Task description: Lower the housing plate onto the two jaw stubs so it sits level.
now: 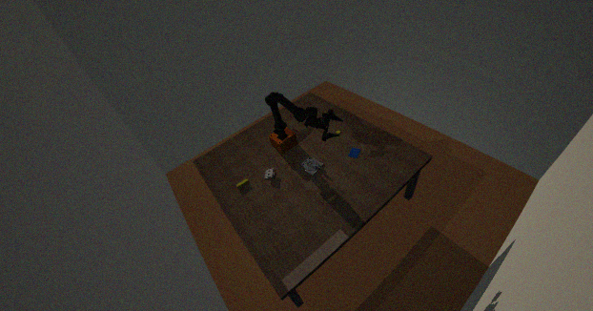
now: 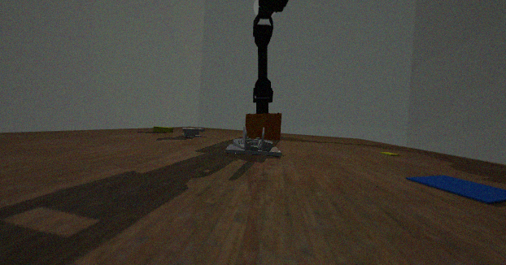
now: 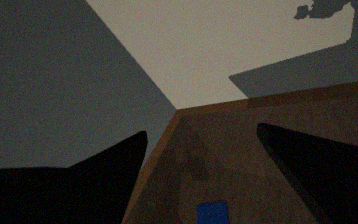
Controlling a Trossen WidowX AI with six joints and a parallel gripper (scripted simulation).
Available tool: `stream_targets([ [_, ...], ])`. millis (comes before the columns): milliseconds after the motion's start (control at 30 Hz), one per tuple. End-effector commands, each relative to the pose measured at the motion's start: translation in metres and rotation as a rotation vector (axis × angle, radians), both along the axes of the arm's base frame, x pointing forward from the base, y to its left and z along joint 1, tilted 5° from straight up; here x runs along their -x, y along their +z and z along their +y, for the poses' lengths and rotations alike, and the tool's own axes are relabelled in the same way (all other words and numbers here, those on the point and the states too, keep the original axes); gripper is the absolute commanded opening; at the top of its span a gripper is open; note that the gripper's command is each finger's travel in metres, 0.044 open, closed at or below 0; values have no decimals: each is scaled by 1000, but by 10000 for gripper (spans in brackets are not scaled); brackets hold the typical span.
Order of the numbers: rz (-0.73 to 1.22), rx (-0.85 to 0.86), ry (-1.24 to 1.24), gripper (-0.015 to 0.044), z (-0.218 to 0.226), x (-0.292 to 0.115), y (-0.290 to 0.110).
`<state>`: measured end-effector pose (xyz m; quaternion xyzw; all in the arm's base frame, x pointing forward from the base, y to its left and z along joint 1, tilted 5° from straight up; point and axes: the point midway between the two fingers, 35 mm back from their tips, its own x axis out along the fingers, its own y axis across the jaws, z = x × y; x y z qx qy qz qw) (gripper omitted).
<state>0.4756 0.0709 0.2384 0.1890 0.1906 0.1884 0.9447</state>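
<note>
Above the table (image 1: 296, 216) (image 2: 260, 208) (image 3: 230, 155), the end effector (image 1: 337, 129) (image 3: 200, 132) gapes empty.

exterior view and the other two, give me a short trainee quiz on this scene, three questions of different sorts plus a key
1. True or false: the jaws are closed on the blue sheet.
2. Multiple choice: what colour is the base? a) green b) orange c) white
3. Fill in: in the exterior view, two thin posts stand up from the ____ assembly.

Key: 1. false; 2. b; 3. grey
</note>
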Motion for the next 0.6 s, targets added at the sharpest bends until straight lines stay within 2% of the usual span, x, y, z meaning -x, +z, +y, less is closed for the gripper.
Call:
stream_targets([
  [0, 85, -31, -104, 440, -33, 0, -16],
  [567, 362, -191, -496, 440, -148, 25, -68],
])
